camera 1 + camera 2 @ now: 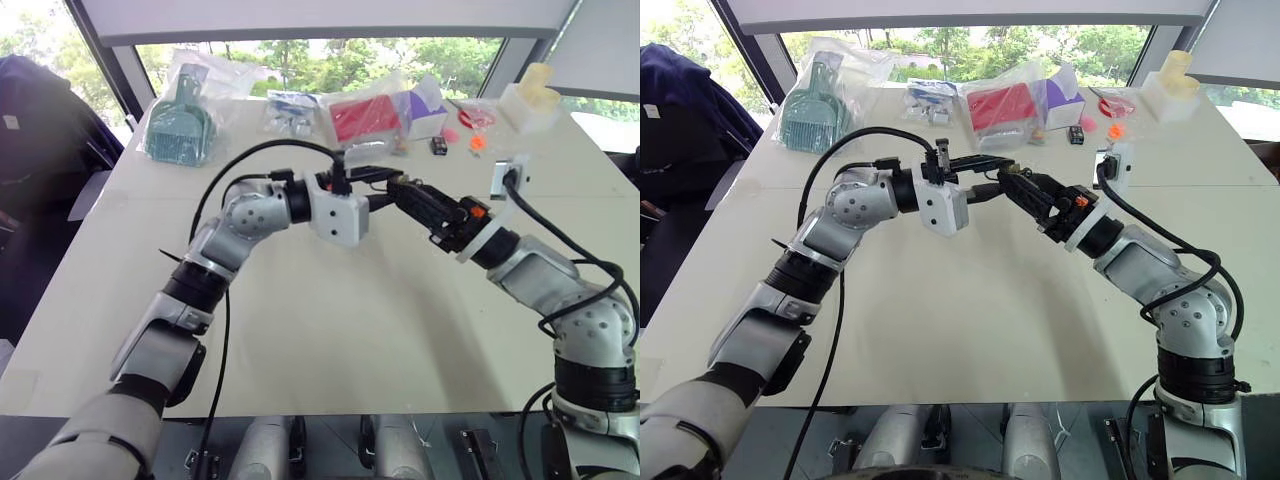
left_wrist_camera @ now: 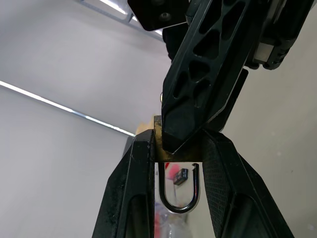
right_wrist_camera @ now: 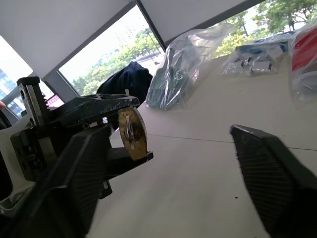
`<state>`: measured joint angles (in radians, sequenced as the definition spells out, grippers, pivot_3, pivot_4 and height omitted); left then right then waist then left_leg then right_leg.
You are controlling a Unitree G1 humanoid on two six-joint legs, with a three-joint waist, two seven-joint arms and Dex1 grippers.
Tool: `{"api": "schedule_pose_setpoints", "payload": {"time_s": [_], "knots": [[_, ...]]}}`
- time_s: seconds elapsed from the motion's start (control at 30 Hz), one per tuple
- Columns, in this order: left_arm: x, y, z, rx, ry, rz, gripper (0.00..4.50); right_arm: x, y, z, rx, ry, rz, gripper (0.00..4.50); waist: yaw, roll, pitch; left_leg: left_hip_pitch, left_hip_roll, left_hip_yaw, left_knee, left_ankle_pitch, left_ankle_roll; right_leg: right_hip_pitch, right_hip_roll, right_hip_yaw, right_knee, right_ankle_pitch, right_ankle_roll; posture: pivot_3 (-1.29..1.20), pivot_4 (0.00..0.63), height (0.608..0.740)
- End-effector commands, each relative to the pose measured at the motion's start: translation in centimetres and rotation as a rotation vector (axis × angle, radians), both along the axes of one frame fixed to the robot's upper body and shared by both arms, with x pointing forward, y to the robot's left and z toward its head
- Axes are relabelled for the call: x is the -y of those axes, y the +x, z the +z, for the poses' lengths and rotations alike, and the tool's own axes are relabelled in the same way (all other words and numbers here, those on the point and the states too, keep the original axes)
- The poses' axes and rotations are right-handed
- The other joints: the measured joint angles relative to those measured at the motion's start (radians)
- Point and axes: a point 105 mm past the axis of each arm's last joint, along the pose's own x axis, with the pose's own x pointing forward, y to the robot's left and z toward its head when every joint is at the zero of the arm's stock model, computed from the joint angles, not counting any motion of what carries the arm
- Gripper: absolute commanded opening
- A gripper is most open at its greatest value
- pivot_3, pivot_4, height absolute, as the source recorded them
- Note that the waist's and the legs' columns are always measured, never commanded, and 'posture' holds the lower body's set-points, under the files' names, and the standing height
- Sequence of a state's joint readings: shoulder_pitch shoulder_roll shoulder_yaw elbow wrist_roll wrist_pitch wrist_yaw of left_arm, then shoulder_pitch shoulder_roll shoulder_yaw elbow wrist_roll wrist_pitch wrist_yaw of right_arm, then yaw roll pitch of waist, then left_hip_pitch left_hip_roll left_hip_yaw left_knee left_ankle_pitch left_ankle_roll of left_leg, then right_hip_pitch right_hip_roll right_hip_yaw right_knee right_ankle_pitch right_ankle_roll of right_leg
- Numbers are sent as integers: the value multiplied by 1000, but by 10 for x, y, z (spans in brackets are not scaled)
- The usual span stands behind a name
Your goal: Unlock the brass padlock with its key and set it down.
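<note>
In the left eye view the two arms meet above the pale table (image 1: 330, 330), just above the frame's centre. The left gripper (image 1: 385, 186) reaches in from the left and points toward the right of the frame; the right gripper (image 1: 405, 195) comes from the lower right and points up and left, its tips against the left one's. The padlock is too small to make out between them here. Bagged items line the table's far edge along the top of the frame: a teal dustpan (image 1: 180, 125) at upper left, a red pack (image 1: 365, 118) near top centre.

The right eye view shows the same meeting of the grippers, a little right of centre.

In the left wrist view the left gripper's two black fingers (image 2: 133, 193) rise from the bottom and are closed on the brass padlock (image 2: 157, 141), which sits at mid-frame, its gold body pinched between them. Its long axis runs up and down the frame: the body is above, and the silvery shackle (image 2: 178, 196) hangs downward between the fingers, toward the camera. One right-gripper finger (image 2: 208, 74) comes down from the top of the frame with its tip on the brass body.

In the right wrist view the padlock (image 3: 132, 134) appears left of centre, its keyhole face turned toward the camera, held at the tip of the left gripper. The right gripper's fingers (image 3: 267, 168) stand apart, one at lower left beside the lock, the other at lower right, nothing clamped between them.
</note>
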<state>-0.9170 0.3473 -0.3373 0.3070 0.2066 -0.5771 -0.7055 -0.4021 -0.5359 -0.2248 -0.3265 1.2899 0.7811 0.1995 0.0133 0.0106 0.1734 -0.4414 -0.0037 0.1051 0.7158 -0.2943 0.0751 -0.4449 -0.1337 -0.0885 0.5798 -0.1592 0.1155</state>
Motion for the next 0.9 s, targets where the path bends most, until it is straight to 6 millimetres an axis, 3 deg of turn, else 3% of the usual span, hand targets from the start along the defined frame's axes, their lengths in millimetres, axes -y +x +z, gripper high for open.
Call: {"api": "schedule_pose_setpoints", "payload": {"time_s": [0.03, 0.13, 0.23, 0.4, 0.5, 0.53, 0.67, 0.9], "knots": [[-1, -5, 16, 47, -42, -16, 730, 3, -2, 11, 41, 17, -8, 1697, 0, 0, 0, 0, 0, 0, 0, 0, 0, 0, 0, 0, 0, 0, 0, 0, 150, 735], [-1, -4, 17, 46, -42, -12, 730, 2, -3, 8, 32, 13, 5, 228, 0, 0, 0, 0, 0, 0, 0, 0, 0, 0, 0, 0, 0, 0, 0, 0, 150, 735], [-2, -2, 17, 17, -39, -5, 730, 0, -5, 5, 23, -2, 17, 46, 0, 0, 0, 0, 0, 0, 0, 0, 0, 0, 0, 0, 0, 0, 0, 0, 150, 735], [-5, 2, 10, -64, -8, -6, 3092, 1, -4, 0, 14, -33, 16, 0, -1, 0, 0, 0, 0, 0, 0, 0, 0, 0, 0, 0, 0, 0, 0, 0, 150, 735], [-12, 9, 4, -195, -16, 24, 4277, 4, -2, -2, 10, -41, 2, 0, 0, 0, 0, 0, 0, 0, 0, 0, 0, 0, 0, 0, 0, 0, 0, 0, 150, 735], [-15, 11, 4, -294, -38, 28, 4433, 6, -1, -3, 7, -43, -10, 0, -1, 0, 0, 0, 0, 0, 0, 0, 0, 0, 0, 0, 0, 0, 0, 0, 150, 735], [-24, 18, 10, -563, -125, 33, 4433, 13, 3, -3, 5, -39, -35, 0, -1, 0, 0, 0, 0, 0, 0, 0, 0, 0, 0, 0, 0, 0, 0, 0, 150, 735], [-28, 33, 8, -630, -174, 83, 4433, 11, 3, 0, 14, -29, -27, 0, -1, 0, 0, 0, 0, 0, 0, 1, -2, 1, 1, 0, 0, 0, 0, 0, 150, 735]]}}
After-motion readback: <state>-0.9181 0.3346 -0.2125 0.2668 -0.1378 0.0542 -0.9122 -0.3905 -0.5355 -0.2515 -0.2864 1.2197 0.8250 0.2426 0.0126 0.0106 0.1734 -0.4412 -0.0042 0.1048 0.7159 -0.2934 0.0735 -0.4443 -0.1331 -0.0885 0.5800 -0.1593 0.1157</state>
